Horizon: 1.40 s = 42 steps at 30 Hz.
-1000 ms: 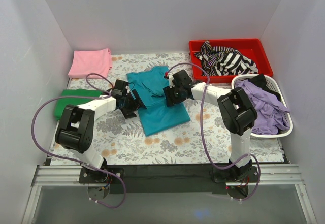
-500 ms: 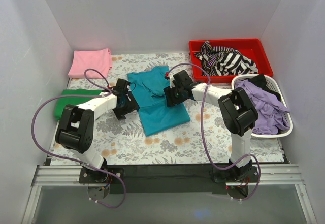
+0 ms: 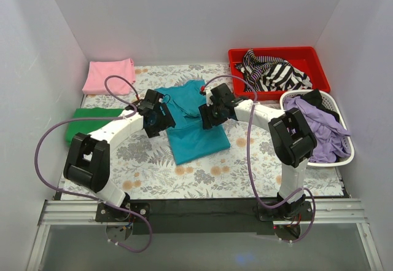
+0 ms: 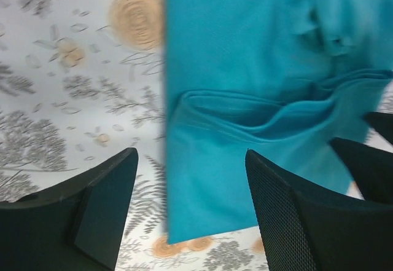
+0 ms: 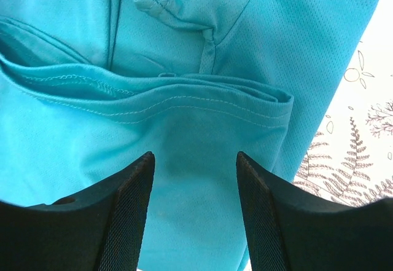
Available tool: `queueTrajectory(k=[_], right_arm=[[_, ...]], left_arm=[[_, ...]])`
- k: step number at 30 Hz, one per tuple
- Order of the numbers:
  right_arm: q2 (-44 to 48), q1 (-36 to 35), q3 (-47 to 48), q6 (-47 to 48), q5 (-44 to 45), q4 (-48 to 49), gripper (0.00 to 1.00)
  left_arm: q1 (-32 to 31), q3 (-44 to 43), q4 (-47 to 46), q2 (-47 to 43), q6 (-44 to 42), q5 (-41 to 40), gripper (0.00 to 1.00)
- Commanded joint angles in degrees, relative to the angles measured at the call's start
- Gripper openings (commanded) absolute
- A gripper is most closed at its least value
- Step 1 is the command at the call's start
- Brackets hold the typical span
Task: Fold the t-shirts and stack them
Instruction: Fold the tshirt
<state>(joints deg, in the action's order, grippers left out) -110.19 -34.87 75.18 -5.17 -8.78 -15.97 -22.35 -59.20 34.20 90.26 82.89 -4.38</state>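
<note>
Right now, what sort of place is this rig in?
Probably a lab test cell set up for laundry folding: plain white enclosure walls, floral-print tablecloth, white plastic laundry basket heaped with purple clothes.

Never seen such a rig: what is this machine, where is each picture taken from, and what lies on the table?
Two robot arms are bolted at the near edge of the table. The wide picture looks down from above and behind them; the other two come from a camera on each wrist, its black jaws showing at the bottom. A partly folded teal t-shirt lies mid-table; a pink shirt and a green shirt lie at the left. A red tray of striped cloth and a white basket of purple clothes stand at the right. Both arms' jaws hang open over the teal t-shirt, holding nothing.
</note>
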Motion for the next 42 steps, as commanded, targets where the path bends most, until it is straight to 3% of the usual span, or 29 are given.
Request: queueTrajectory(k=[1, 3, 7, 13, 18, 23, 33, 42], right_arm=[[2.4, 0.2, 0.4, 0.6, -0.6, -1.0, 0.62], [2.4, 0.2, 0.7, 0.4, -0.6, -1.0, 0.62], [2.2, 0.1, 0.5, 0.3, -0.2, -1.0, 0.62], [1.3, 0.1, 0.7, 0.2, -0.3, -0.9, 0.62], [1.0, 0.1, 0.3, 0.2, 0.9, -0.9, 0.62], [1.2, 0.1, -1.8, 0.2, 6.0, -1.1, 0.62], [-0.6, -0.1, -4.9, -1.2, 8.5, -2.9, 0.62], [1.8, -0.9, -9.3, -4.0, 16.6, -6.1, 0.61]], left_arm=[[-1.7, -2.9, -2.4, -1.8, 0.3, 3.2, 0.69], [-2.5, -2.5, -3.2, 0.0, 0.7, 9.3, 0.69], [-3.0, 3.8, -18.5, 0.6, 2.4, 27.3, 0.68], [-4.6, 6.8, -28.5, 6.2, 4.4, 30.6, 0.66], [-4.7, 6.6, -26.7, 5.9, 3.2, 22.6, 0.66], [-4.7, 5.2, -17.1, 5.1, 0.3, 11.0, 0.66], [-4.6, 5.2, -13.1, 6.7, -1.5, 8.4, 0.67], [-4.6, 0.9, -2.8, 12.6, -2.9, -3.4, 0.67]])
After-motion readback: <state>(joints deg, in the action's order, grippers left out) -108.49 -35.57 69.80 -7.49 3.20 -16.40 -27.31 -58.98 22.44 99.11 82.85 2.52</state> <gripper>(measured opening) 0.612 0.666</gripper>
